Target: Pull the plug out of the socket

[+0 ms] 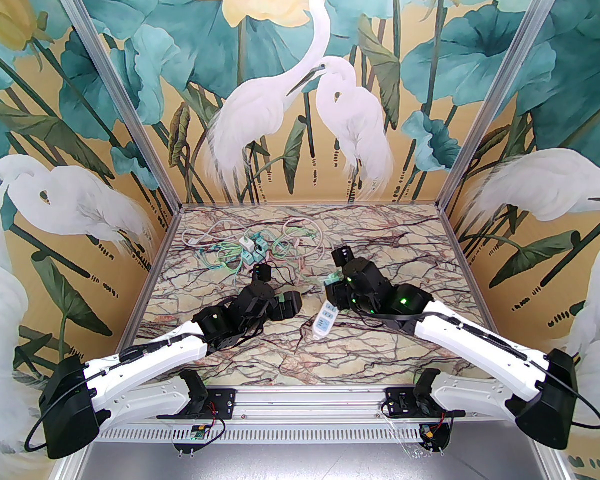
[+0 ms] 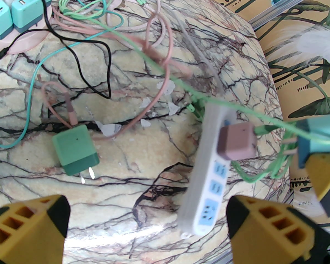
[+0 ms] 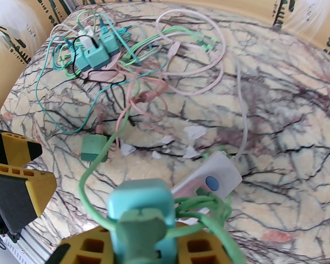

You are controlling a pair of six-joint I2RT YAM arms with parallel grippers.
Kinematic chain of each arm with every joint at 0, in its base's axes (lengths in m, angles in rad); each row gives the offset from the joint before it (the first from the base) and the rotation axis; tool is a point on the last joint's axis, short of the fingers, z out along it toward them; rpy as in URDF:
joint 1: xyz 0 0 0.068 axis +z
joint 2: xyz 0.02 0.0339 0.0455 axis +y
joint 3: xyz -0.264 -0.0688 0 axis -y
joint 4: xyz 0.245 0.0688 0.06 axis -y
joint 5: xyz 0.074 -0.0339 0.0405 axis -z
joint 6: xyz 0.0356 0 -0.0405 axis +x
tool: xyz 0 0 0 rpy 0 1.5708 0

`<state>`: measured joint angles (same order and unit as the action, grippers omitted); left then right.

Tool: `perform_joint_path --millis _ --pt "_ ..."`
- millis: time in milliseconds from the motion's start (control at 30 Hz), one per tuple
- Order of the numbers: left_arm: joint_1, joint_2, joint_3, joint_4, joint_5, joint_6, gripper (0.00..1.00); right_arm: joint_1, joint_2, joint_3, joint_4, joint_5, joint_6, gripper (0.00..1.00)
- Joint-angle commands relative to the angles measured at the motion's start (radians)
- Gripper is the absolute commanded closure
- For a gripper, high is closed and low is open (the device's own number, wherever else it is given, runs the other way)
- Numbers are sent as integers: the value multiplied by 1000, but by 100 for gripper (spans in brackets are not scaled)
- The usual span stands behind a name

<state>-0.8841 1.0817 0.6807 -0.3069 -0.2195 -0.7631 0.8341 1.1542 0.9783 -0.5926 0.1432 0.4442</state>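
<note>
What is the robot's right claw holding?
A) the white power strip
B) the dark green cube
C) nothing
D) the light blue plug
D: the right gripper is shut on the light blue plug, which sits between its yellow fingers.

Teal plug (image 2: 316, 136) out, prongs bare — white strip (image 2: 206, 180) (long) flat.
</note>
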Motion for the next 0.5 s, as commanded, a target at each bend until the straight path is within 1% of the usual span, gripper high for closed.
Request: perform_joint_path --millis 0,67,200,467 --pt "-4 9 -3 -1 -15 5 1 -22 -14 54 -14 54 -41 76" --pt "-4 10 -1 0 -15 5 0 -40 -10 59 -9 31 -42 76" --pt "-4 9 -4 -3 -17 5 1 -45 18 36 16 -15 -34 76" --pt "-4 11 -6 -2 -18 7 1 -46 72 -76 75 -84 29 76"
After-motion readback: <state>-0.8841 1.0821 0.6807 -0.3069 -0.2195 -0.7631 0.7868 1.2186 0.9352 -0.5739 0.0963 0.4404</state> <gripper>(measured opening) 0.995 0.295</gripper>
